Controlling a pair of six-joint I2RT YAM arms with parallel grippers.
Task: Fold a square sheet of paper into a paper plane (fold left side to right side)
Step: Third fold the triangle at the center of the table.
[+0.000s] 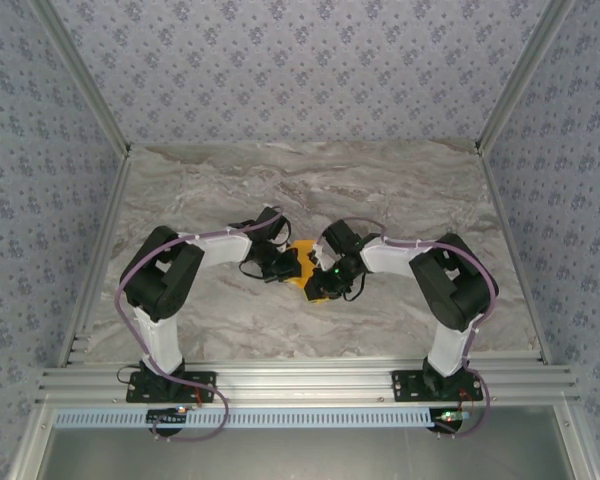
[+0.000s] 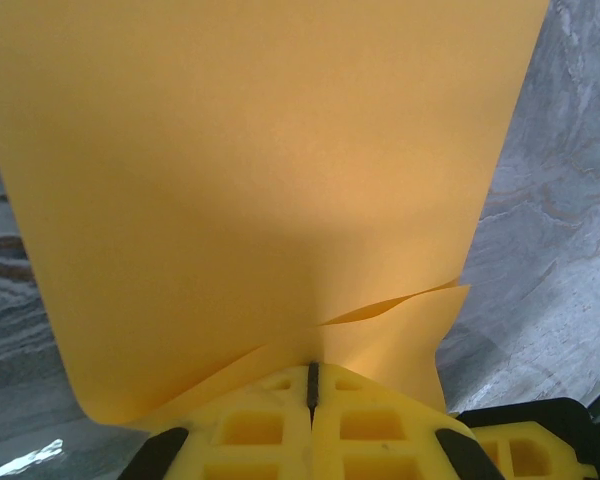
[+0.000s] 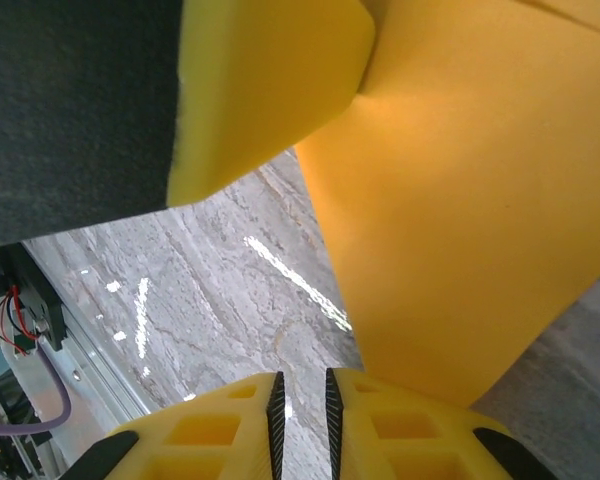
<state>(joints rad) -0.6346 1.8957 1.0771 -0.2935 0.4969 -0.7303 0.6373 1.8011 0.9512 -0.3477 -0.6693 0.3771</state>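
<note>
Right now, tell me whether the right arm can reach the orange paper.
Likely yes: the right end effector hangs beside the paper, nothing between them; the left end effector pinches it.

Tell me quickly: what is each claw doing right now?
Left claw: closed on the square sheet of paper.
Right claw: slightly open, holding nothing.

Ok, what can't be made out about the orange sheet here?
Top view: the sheet is tiny, mostly covered by the left arm and right arm; folds unreadable.
Left wrist view: its top runs off the frame; the left fingers hide the pinched edge.
Right wrist view: top and right frame edges cut it off; whether the right fingers touch it is unclear.
</note>
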